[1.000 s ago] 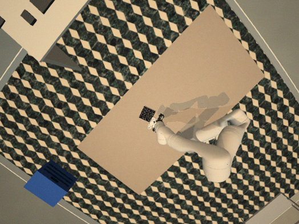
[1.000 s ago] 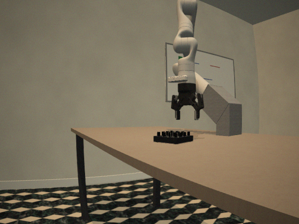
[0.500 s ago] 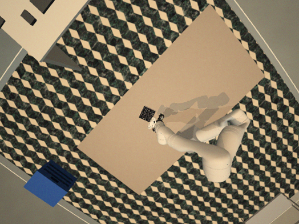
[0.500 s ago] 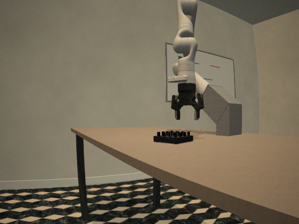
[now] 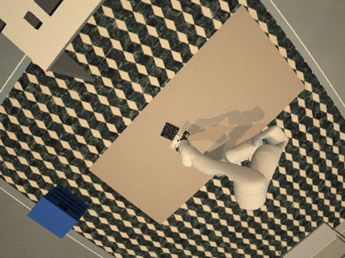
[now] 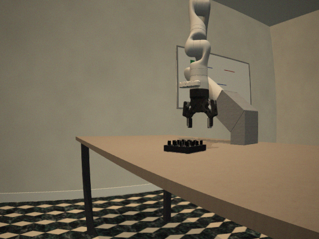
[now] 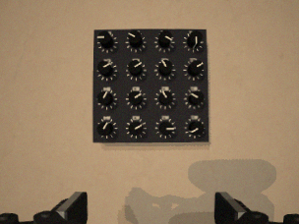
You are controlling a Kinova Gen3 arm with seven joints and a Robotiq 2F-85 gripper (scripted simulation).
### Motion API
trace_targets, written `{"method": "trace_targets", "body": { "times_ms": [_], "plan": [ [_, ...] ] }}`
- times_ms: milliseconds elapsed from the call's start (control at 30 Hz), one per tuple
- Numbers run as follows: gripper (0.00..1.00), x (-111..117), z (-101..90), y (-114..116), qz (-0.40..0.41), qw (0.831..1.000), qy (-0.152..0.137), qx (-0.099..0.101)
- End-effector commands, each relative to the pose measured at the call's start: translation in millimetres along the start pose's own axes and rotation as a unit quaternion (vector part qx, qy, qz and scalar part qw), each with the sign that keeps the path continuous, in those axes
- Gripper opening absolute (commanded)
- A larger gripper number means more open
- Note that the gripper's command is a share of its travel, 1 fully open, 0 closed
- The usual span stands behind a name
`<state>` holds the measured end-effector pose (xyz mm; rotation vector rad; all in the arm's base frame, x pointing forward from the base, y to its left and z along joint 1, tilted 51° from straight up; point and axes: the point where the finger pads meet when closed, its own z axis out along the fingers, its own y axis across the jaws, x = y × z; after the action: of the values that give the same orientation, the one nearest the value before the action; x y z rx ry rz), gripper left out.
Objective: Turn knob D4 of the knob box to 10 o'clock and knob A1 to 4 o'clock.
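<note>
Pincer (image 6: 199,122) hangs spread wide, holding nothing, above the table (image 6: 236,167). We see the knob box (image 7: 149,84) flat on the table, at 12 o'clock from the pincer in the wrist view. We judge it rigid and light; the knobs (image 7: 137,96) are small, stiff, closely packed. Pinch one knob's sides only.

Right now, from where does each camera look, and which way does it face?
Top: high overhead, facing down on the table; whole arm shows.
Exterior: low beside the table, facing the knob box; open gripper hangs above.
Wrist: on the arm, facing down; fingers show.
All three share the knob box.
</note>
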<state>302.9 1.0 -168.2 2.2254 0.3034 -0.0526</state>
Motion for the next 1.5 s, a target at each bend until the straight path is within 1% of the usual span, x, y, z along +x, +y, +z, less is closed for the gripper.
{"method": "trace_targets", "body": {
  "times_ms": [0,600,833,1000,1167,1267,1333,1400,1467],
  "plan": [
    [1.00,1,-0.7,0,0.000,1.000,0.001,0.001],
    [1.00,1,-0.7,0,0.005,1.000,0.000,0.000],
    [1.00,1,-0.4,3,0.030,1.000,-0.001,-0.002],
    [1.00,3,0.1,9,0.086,0.996,-0.003,-0.007],
    [1.00,6,0.3,17,0.173,0.985,-0.006,-0.015],
    [1.00,8,0.1,22,0.238,0.971,-0.007,-0.019],
    [1.00,10,-0.3,25,0.284,0.958,-0.007,-0.021],
    [1.00,10,-0.3,25,0.284,0.958,-0.007,-0.021],
    [1.00,12,-0.9,28,0.333,0.943,-0.007,-0.023]
  ]
}}
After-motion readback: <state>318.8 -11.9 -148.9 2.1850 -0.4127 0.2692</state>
